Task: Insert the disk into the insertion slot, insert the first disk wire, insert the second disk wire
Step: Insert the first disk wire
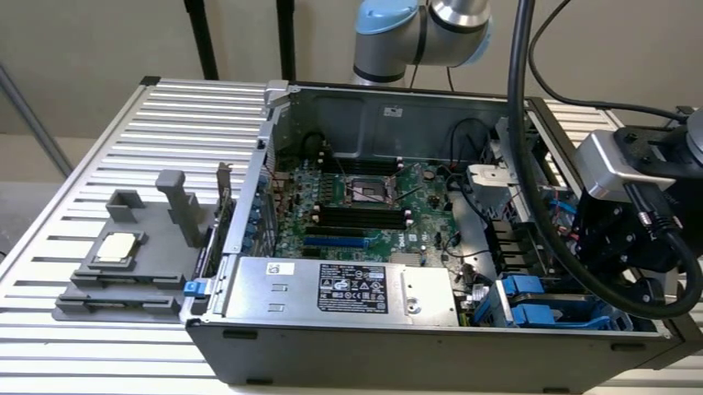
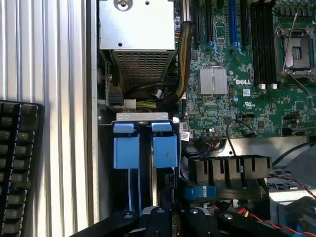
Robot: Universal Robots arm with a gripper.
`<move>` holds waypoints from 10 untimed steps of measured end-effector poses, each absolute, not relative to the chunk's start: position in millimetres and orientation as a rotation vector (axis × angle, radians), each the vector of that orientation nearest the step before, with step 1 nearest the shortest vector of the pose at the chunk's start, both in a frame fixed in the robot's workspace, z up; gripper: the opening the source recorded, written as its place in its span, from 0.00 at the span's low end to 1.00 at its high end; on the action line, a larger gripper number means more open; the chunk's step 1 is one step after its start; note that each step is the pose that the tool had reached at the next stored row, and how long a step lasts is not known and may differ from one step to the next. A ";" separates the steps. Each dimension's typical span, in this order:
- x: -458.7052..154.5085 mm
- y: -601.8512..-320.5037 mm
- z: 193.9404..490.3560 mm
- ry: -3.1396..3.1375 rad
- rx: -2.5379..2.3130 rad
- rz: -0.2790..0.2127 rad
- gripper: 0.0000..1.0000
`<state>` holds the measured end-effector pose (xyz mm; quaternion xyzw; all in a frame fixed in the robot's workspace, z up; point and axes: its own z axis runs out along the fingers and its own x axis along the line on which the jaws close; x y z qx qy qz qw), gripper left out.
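Near the insertion slot [image 2: 145, 168], closed tool [image 2: 167, 216].

Ribbed alu table [image 1: 197, 107], open PC case [image 1: 439, 350] on it, grey jig [image 1: 82, 309] w/ chip [image 1: 115, 249], black keyboard [image 2: 19, 168]

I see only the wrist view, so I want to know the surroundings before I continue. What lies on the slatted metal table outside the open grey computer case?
Observer: At the exterior view's left, a grey plastic holder carries a square silver chip.
Operator: Has the silver power-supply box any marking?
Observer: Yes, a black-and-white label on its top face.
Operator: Does anything hang over the case?
Observer: Thick black cables come down from above and loop along the case's side at the exterior view's right.
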<state>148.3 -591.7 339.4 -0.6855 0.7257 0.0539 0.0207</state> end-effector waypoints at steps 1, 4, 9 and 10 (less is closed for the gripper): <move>148.4 -591.5 339.3 2.250 -2.126 0.167 0.16; 148.6 -590.9 339.0 2.250 -2.127 0.167 0.16; 149.1 -589.9 338.5 2.249 -2.128 0.167 0.16; 149.2 -589.8 338.4 2.248 -2.128 0.167 0.16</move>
